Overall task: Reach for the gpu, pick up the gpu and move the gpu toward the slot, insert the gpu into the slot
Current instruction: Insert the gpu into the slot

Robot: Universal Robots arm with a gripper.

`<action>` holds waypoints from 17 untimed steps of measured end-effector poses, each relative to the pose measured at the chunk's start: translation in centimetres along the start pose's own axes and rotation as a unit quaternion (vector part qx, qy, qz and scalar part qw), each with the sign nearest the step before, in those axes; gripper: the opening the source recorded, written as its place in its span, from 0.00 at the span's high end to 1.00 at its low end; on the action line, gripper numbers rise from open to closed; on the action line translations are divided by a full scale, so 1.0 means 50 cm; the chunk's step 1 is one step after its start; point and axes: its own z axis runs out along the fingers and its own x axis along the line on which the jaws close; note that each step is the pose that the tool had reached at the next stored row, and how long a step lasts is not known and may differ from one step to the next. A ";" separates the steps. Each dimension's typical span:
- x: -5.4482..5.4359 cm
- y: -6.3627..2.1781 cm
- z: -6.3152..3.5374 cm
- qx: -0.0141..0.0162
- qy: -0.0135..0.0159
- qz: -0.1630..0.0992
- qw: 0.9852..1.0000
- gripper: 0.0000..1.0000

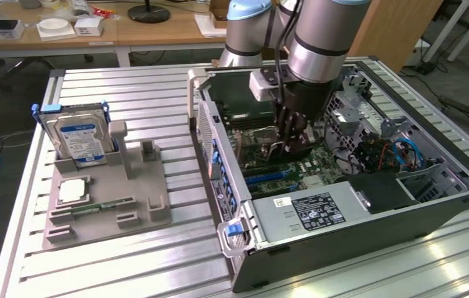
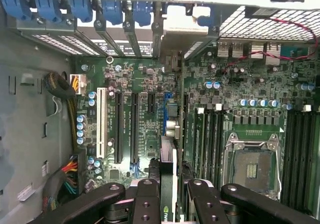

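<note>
**Exterior view:** The arm reached down into the open PC case. The case lay on its side on the tabletop, on the exterior view's right. The claw was deep inside, just above the green board. A small dark thing sat at its tips. I took it for the gpu, but only a bit of it could be seen. On the exterior view's left, well apart from the claw, was a grey tray. It had the hard drive standing up in it & the memory stick lying flat.

**Wrist view:** The claw was pinching the gpu, w/ one black finger on each side. The card was seen edge-on, as a thin grey & dark strip w/ a bit of green logo close to the claw. Its round fan face couldn't be seen. Its long side ran the same way as the slots on the board. A blue slot poked out from behind the card, in line w/ it. Two black slots & a white slot lay off to one side. So I think the blue slot was straight under the card, on the far side from the claw. I couldn't tell if the card's edge touched the slot yet.
</note>
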 end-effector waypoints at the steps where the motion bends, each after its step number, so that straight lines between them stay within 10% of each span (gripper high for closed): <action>1: 0.001 0.000 0.002 0.000 0.000 0.000 1.000 0.74; 17: 0.006 0.006 0.034 0.000 0.000 0.000 1.000 0.74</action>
